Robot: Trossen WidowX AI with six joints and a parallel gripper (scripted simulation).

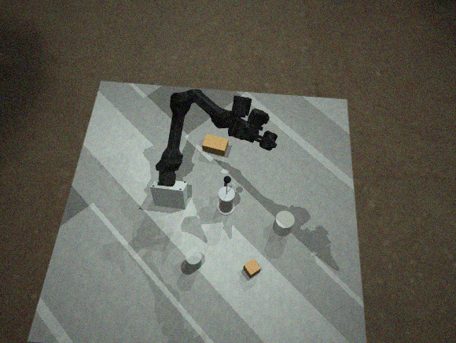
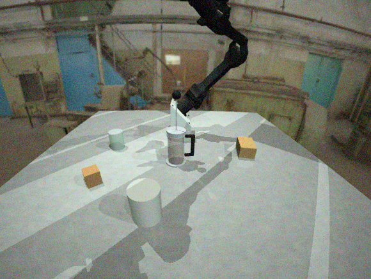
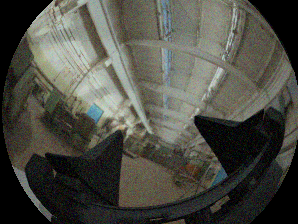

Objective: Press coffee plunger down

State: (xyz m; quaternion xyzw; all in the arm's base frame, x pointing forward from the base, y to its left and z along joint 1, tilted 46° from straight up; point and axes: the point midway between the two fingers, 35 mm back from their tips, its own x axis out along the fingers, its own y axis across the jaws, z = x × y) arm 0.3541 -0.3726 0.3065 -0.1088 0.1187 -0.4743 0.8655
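The coffee press [image 1: 226, 202] [image 2: 176, 148] stands upright on the table, with a clear body, a white lid and a black handle [image 2: 192, 145]. Its plunger is up: a thin rod rises well above the lid to a round black knob [image 1: 227, 179] [image 2: 176, 94]. My gripper [image 1: 266, 129] [image 3: 160, 127] is open, with nothing between its fingers. It is raised high above the table, away from the knob, and points outward and upward, so the wrist view shows only the room. The exterior view cuts off the gripper at the top.
A large pale cylinder [image 1: 284, 223] [image 2: 144, 205] and a smaller greenish cylinder [image 1: 193, 260] [image 2: 116, 139] stand near the press. One orange block [image 1: 215, 144] [image 2: 246, 148] lies on the press's handle side, and a smaller orange block [image 1: 251, 268] [image 2: 92, 176] lies on the other side.
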